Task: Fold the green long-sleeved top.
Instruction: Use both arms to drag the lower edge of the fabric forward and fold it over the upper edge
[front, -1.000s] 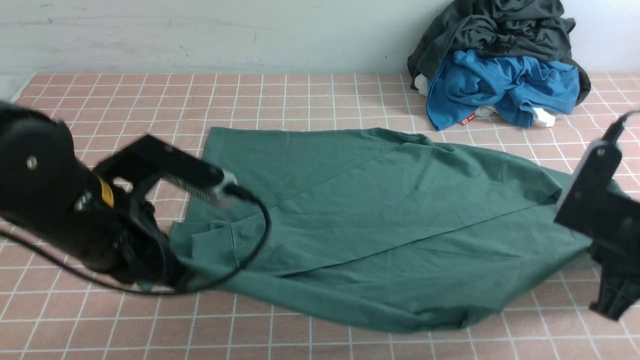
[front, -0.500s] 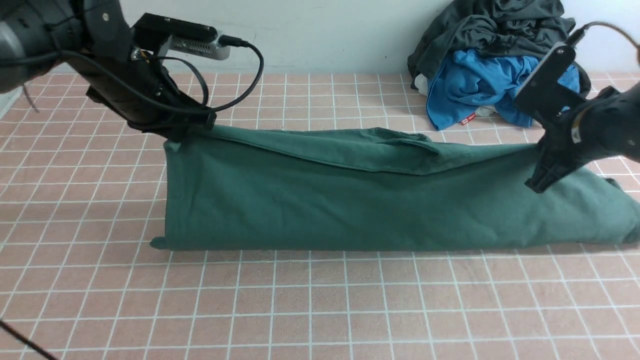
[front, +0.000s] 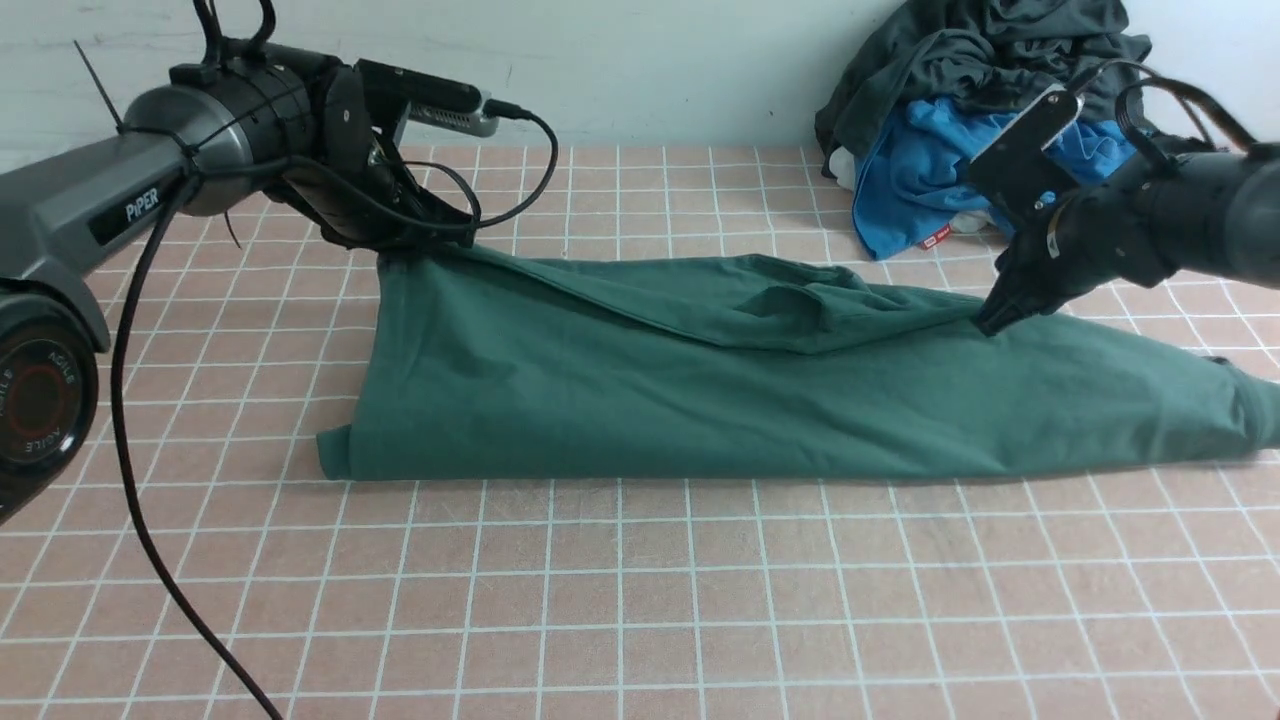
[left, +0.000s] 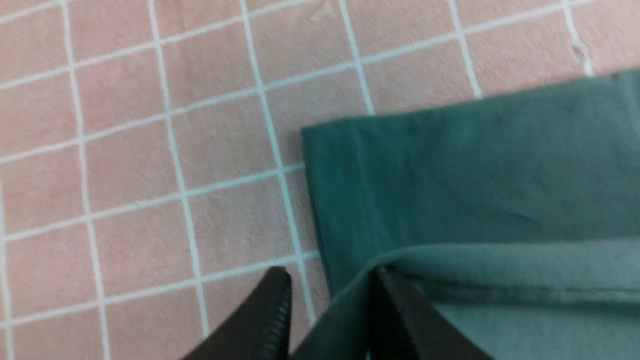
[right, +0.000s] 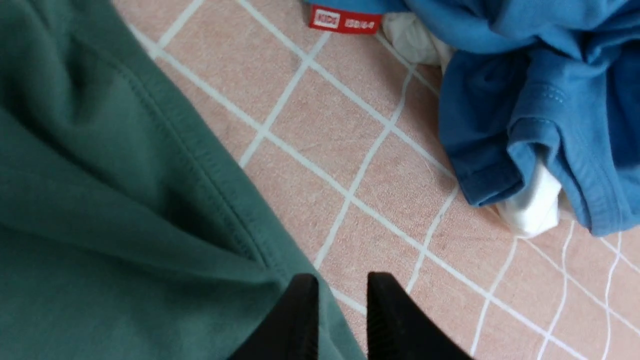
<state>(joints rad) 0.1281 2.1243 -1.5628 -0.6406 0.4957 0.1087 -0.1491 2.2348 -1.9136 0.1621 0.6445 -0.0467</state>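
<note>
Across mid-frame on the pink checked table (front: 640, 600) the folded top (front: 700, 400) lies as a long band, its upper-left corner between the left gripper's (left: 330, 272) parted jaws, its upper-right edge at the right gripper's (front: 990, 322) slightly parted tips, a clothes pile (front: 1000, 130) against the white wall (front: 650, 60) at upper right.

Heads up, you couldn't see where the green long-sleeved top (front: 700, 400) ended: its right end ran off the front view's edge. Just beyond it, the red label (right: 345, 21) on the blue garment (right: 525, 75) was too blurry to read, and the dark grey garment (front: 1000, 60) got cropped up top.
</note>
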